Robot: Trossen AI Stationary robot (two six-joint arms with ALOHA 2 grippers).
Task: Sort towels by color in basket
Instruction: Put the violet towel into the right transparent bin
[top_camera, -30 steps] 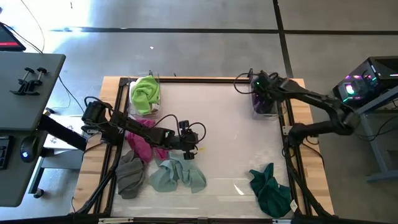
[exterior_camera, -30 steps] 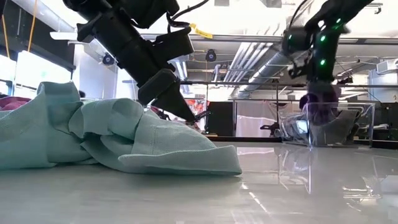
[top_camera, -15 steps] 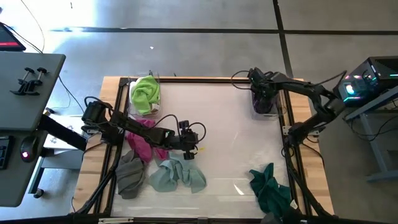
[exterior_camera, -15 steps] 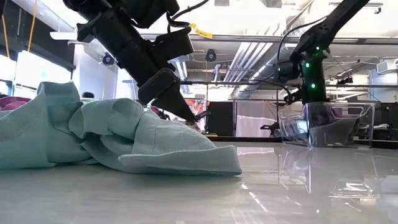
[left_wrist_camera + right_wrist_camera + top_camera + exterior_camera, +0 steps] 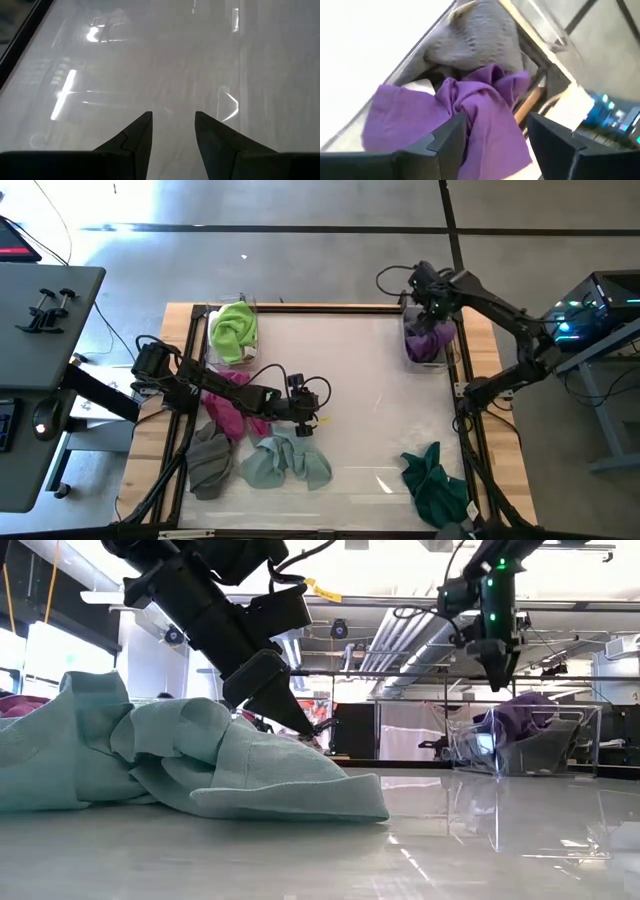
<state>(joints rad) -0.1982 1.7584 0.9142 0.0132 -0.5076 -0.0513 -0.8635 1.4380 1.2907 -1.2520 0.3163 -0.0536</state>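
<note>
On the table's left side lie a magenta towel (image 5: 228,412), a grey-brown towel (image 5: 210,462) and a mint towel (image 5: 285,462). A dark green towel (image 5: 435,485) lies near the right front. A lime green towel (image 5: 234,330) fills the clear basket at the far left. A purple towel (image 5: 470,115) rests on a grey towel (image 5: 475,35) in the clear basket (image 5: 530,745) at the far right. My right gripper (image 5: 495,120) hangs open above the purple towel, clear of it. My left gripper (image 5: 172,117) stands open and empty over bare table, just beyond the mint towel's far edge.
Black frame rails (image 5: 190,380) run along the table's left and right sides, with wooden borders outside them. The white table middle (image 5: 350,390) is bare between the two groups of towels. A grey desk (image 5: 50,310) stands off the table's left.
My right gripper has let go of the purple towel inside the far right basket and has risen out of it, drifting toward the far edge. The purple towel now lies bunched in the basket on the grey towel.
</note>
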